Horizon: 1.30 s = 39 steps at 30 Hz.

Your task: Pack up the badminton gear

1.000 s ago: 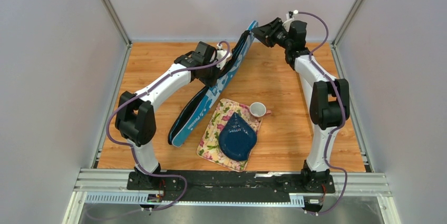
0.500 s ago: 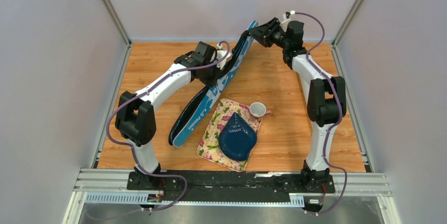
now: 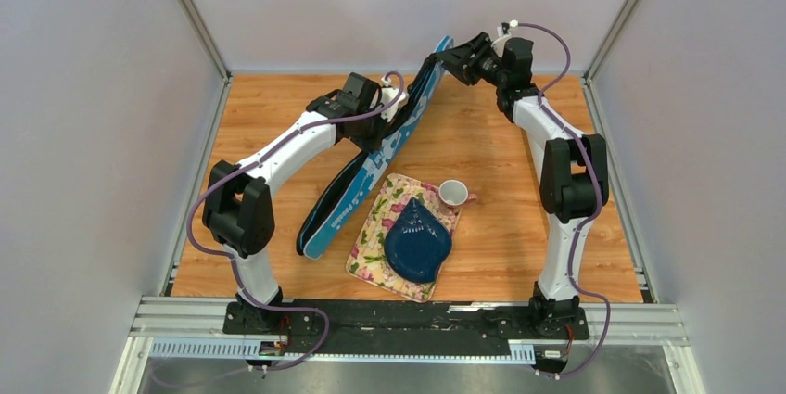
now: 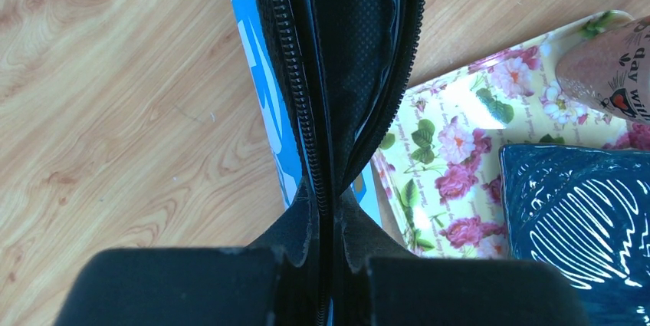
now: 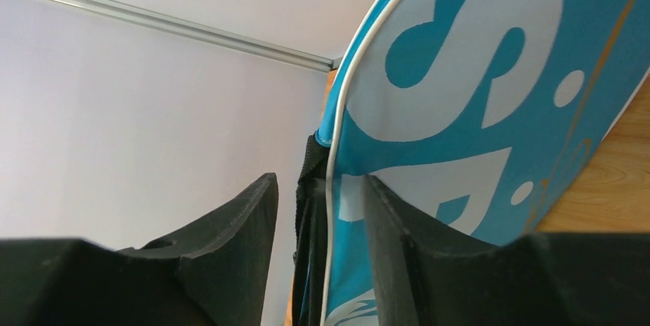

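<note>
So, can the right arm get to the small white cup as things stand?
Probably yes. The right gripper stands open around the far end of the blue racket bag; once backed off, bare table lies between it and the cup.

The table point(image 3: 519, 255) has a wooden top. A long blue bag point(image 3: 345, 209) lies on it, up on its thin side. It slants from the left half of the tabletop up to the middle of the far edge, and its near end sits on the wood. A flowery tray point(image 3: 369, 247) lies just right of that end, close to the near edge. A white cup point(image 3: 452, 193) is at the tray's far corner. I cannot tell if it stands on the tray or the wood.
</note>
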Motion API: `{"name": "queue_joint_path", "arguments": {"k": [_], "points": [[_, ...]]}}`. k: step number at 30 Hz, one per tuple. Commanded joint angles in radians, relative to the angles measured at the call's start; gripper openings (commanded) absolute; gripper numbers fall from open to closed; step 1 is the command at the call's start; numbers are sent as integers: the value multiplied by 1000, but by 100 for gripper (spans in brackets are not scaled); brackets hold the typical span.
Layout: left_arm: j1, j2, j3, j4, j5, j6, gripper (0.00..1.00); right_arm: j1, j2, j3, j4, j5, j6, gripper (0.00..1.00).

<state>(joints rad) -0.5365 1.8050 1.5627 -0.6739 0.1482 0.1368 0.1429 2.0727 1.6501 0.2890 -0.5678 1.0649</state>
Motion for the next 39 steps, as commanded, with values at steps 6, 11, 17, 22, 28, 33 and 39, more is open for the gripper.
{"name": "queue_joint_path", "arguments": {"k": [6,11,17,22,28,33,39], "points": [[-5,-9,54,20,22,1,0,-6,-52,-35,-11,43,-54,51],[-5,-9,49,23,25,-2,0,-9,-8,-29,80,-26,44,40],[-5,-10,53,22,28,0,0,-5,-19,-47,108,-37,60,36],[-5,-7,57,23,34,-3,0,-3,-22,-59,107,-38,58,37],[-5,-6,60,23,36,-5,0,1,-28,-65,114,-47,58,32],[-5,-6,60,19,34,-3,0,6,-36,-70,116,-49,56,30],[-5,-6,60,17,33,-11,0,9,-39,-73,119,-49,63,30]]}}
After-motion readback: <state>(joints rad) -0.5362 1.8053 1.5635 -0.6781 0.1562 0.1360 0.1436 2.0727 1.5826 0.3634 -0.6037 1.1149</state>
